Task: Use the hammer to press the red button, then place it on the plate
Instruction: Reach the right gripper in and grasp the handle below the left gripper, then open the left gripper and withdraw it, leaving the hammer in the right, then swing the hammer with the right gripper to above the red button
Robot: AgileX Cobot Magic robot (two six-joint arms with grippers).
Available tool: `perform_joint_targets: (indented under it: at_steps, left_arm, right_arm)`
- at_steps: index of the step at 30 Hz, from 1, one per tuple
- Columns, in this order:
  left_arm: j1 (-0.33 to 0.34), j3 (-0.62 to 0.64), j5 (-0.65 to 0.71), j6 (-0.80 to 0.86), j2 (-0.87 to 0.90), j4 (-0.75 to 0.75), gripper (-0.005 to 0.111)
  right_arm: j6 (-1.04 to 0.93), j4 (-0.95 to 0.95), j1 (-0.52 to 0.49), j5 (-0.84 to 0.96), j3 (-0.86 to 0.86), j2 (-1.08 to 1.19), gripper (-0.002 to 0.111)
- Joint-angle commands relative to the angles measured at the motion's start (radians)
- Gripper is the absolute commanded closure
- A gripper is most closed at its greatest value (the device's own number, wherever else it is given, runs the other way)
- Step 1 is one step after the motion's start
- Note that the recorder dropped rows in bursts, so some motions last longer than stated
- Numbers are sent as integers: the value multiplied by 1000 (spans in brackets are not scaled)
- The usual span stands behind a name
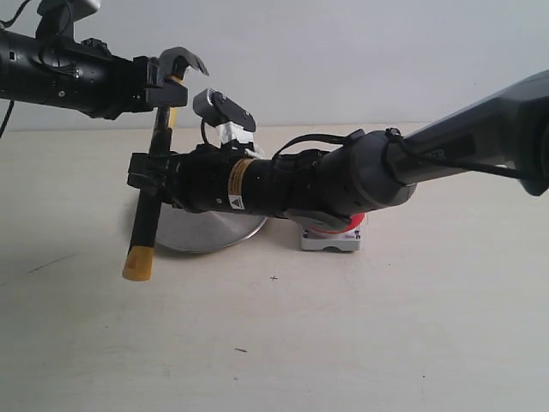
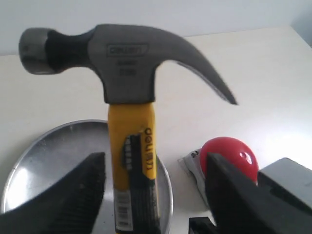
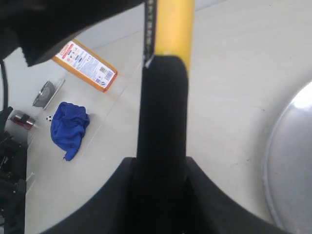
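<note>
Out in front of the plate, the hammer hung in mid-air, head up and yellow butt down, leaning slightly and clear of the table. The right gripper lay stretched across the middle and was clamped tight on the black handle about halfway down. In the right wrist view its fingers pressed against both sides of the hammer, with the plate gleaming off at the edge.

Up at the neck, just under the head, sat the left gripper, and it was spread wide. The left wrist view showed the left gripper with its fingers standing off either side of the yellow shaft, a gap on each side. The hammer stood over the plate there.

The red button sat on the table just beside the plate's rim. In the exterior view the red button was mostly hidden behind the right arm.
</note>
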Motion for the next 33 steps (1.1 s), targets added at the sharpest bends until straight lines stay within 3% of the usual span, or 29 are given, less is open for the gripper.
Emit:
perform_joint_targets:
  at_steps: [1, 10, 12, 15, 19, 24, 28, 33]
  left_arm:
    - [1, -9, -22, 5, -31, 46, 31]
    - [70, 26, -27, -6, -93, 66, 32]
    - [87, 50, -49, -6, -116, 48, 38]
    - [108, 90, -62, 16, -158, 2, 59]
    - [108, 159, -95, 116, -233, -87, 104]
    - [108, 285, -157, 291, -369, -252, 107]
    - [108, 429, -277, 513, -563, -475, 107]
    - [108, 622, -277, 609, -840, -481, 107]
  right_arm:
    - [-19, 46, -3, -45, -6, -12, 108]
    - [-19, 65, -95, -25, 47, -93, 108]
    - [-30, 41, -124, 20, 70, -143, 108]
    - [-107, 5, -142, 172, 103, -226, 108]
    - [-287, 5, -140, 353, 146, -345, 108]
    - [-380, 5, -140, 386, 249, -522, 108]
    - [-439, 5, -140, 474, 340, -675, 108]
    - [-476, 5, -140, 583, 457, -845, 108]
